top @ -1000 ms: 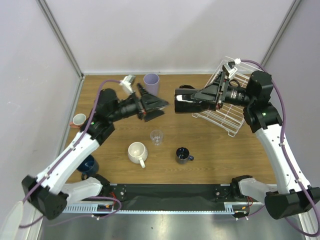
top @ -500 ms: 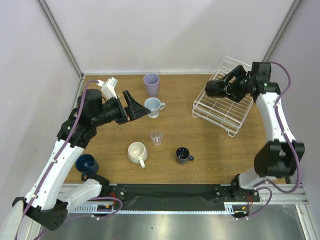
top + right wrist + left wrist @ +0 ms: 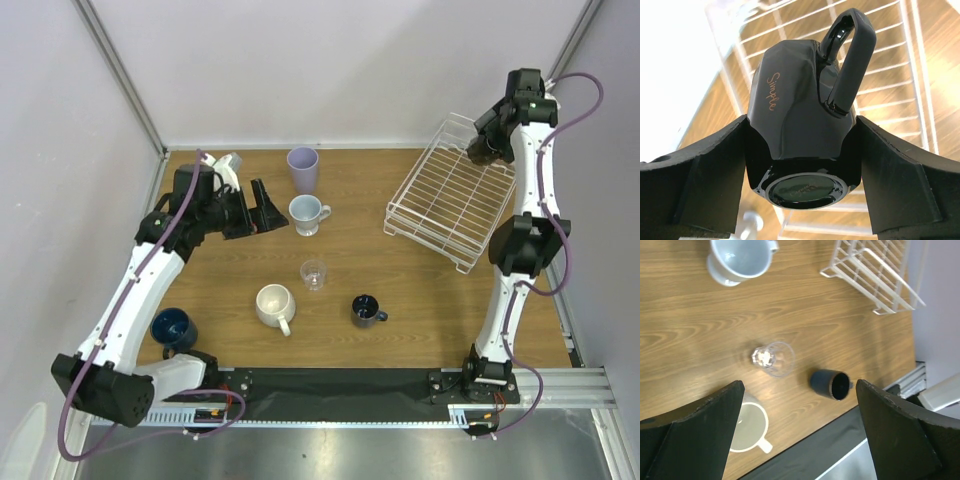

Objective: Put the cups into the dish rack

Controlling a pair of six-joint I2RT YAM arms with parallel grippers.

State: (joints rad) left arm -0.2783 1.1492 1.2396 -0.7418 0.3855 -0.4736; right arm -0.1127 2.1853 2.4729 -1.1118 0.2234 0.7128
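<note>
My right gripper [image 3: 484, 148] is raised over the far edge of the white wire dish rack [image 3: 447, 200] and is shut on a glossy black mug [image 3: 800, 115]; the rack's wires [image 3: 890, 75] lie below it. My left gripper [image 3: 262, 205] is open and empty, just left of the pale blue-white mug [image 3: 307, 214]. The lavender tumbler [image 3: 303, 168], clear glass [image 3: 314, 274], cream mug [image 3: 274, 305], a small dark mug [image 3: 365, 311] and the navy cup [image 3: 173, 328] stand on the table. The left wrist view shows the glass [image 3: 774, 358], dark mug [image 3: 831, 384] and cream mug [image 3: 747, 427]. The terracotta cup is hidden.
The wooden table [image 3: 420, 300] is walled at the back and on both sides. The rack stands at an angle at the far right, tilted with one edge raised. A black strip [image 3: 330, 385] runs along the near edge between the arm bases.
My right arm has swung from mid-table down and back over the rack with the black mug. My left gripper has drawn back to the left, uncovering the pale blue-white mug.
</note>
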